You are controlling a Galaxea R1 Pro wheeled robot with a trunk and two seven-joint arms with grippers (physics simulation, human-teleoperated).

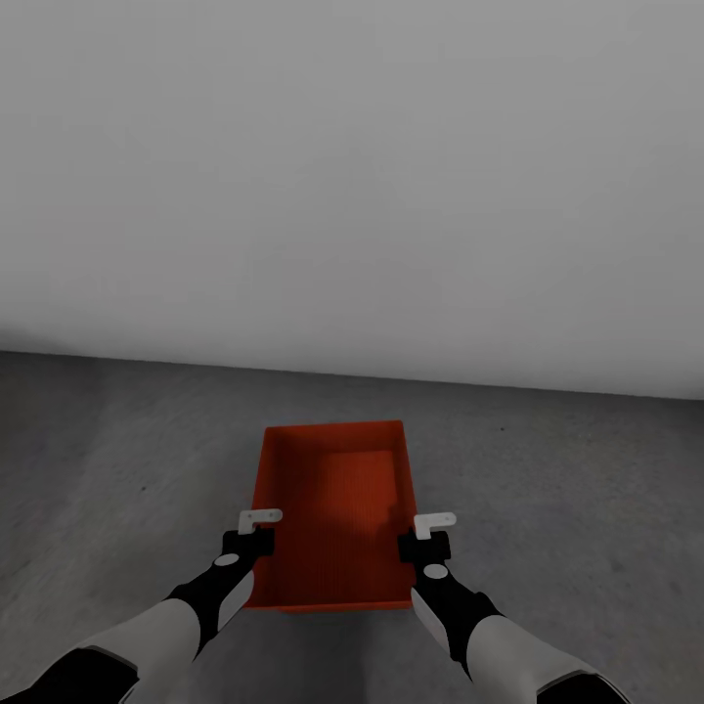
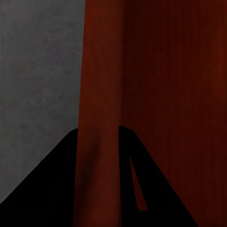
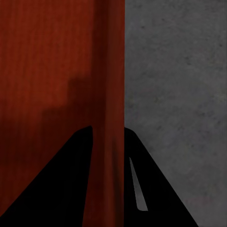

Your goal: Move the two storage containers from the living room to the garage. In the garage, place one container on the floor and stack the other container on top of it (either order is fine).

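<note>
One storage container, orange-red and open-topped, sits between the two claws, above the dark grey concrete floor and in front of the plain light-grey wall. Whether the container's base touches the floor cannot be determined.

Left claw: positioned at the container's left long wall, toward the end farthest from the grey wall. In the left wrist view, the left claw has one dark finger on each side of the thin wall, closed on it.

Right claw: positioned at the container's right long wall, opposite the left claw. In the right wrist view, the right claw likewise straddles the wall, one finger inside the container and one on the floor side, clamped on it.

The container interior holds nothing.
</note>
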